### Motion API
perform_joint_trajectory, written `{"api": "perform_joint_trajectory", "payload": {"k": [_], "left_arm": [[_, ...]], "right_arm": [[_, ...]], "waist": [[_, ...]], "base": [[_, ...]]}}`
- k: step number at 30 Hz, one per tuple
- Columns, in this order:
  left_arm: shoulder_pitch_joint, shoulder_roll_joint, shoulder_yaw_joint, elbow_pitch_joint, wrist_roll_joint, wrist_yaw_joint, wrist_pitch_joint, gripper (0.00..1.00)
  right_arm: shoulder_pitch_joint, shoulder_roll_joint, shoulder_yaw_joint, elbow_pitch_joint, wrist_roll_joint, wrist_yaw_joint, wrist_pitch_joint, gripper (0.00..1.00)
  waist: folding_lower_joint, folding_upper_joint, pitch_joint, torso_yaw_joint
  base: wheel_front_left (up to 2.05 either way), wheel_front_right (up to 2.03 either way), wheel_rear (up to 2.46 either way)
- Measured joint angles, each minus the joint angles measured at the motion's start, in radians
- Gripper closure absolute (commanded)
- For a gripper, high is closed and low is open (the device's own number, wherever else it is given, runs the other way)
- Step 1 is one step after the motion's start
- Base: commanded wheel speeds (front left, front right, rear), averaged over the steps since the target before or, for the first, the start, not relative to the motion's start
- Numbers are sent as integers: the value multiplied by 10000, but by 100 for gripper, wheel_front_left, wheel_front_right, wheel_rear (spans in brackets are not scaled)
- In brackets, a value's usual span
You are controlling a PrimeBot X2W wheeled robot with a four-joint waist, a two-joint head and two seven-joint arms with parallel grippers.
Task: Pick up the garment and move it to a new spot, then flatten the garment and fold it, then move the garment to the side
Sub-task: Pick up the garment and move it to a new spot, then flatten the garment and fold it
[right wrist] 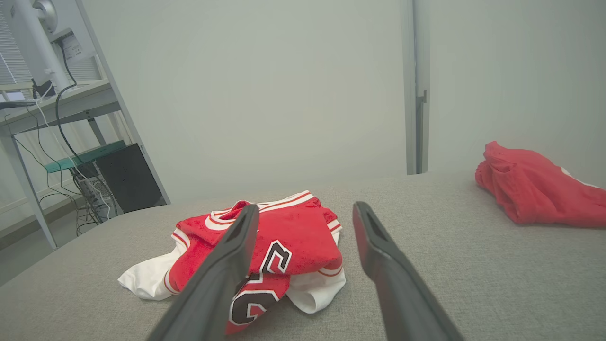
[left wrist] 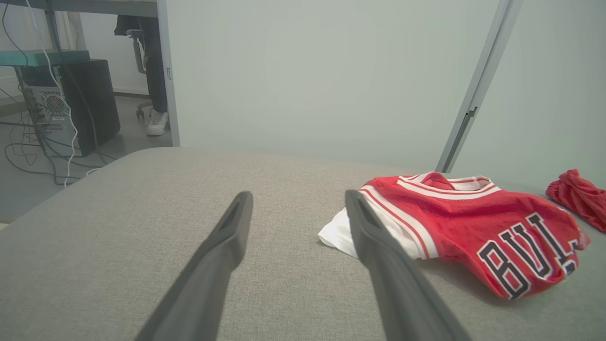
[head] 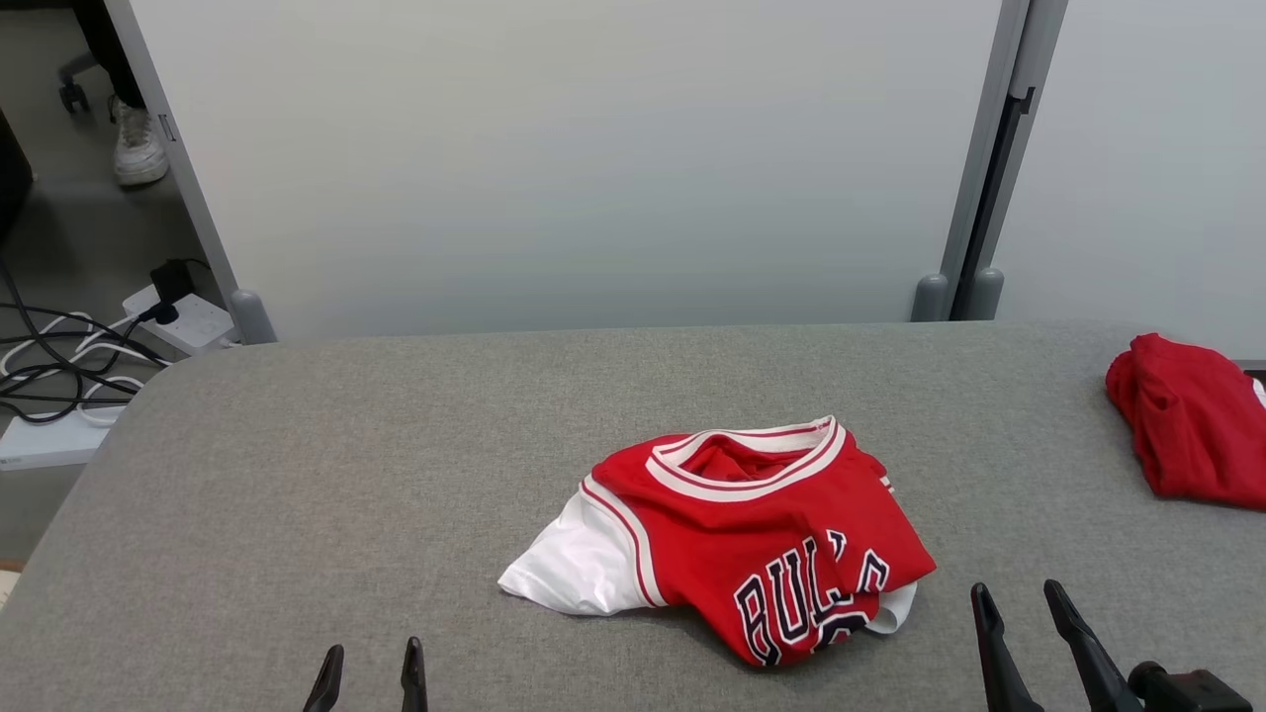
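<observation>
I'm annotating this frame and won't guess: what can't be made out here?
Jersey: crumpled in all views, its own folds hide part of the lettering.
Second red garment: head view's right edge cuts it off.
Left gripper: head view's bottom edge cuts off everything below its fingertips.

The garment lies in the middle of the table. Another cloth lies at the table's right edge, well apart. A panel stands behind the table, cables left of it.
</observation>
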Motion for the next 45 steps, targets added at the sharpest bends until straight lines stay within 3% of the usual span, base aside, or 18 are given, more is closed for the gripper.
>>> {"api": "perform_joint_trajectory", "payload": {"k": [34,45], "left_arm": [[-77,0,-71,238,-8,8,0,0],[-1893,-10,-616,1760,-192,-462,0,0]], "right_arm": [[-21,0,198,35,98,0,0,0],[-252,-33,464,52,169,0,0,0]], "waist": [[0,0,184,-200],[0,0,735,-440]], "base": [[0,0,0],[0,0,0]]}}
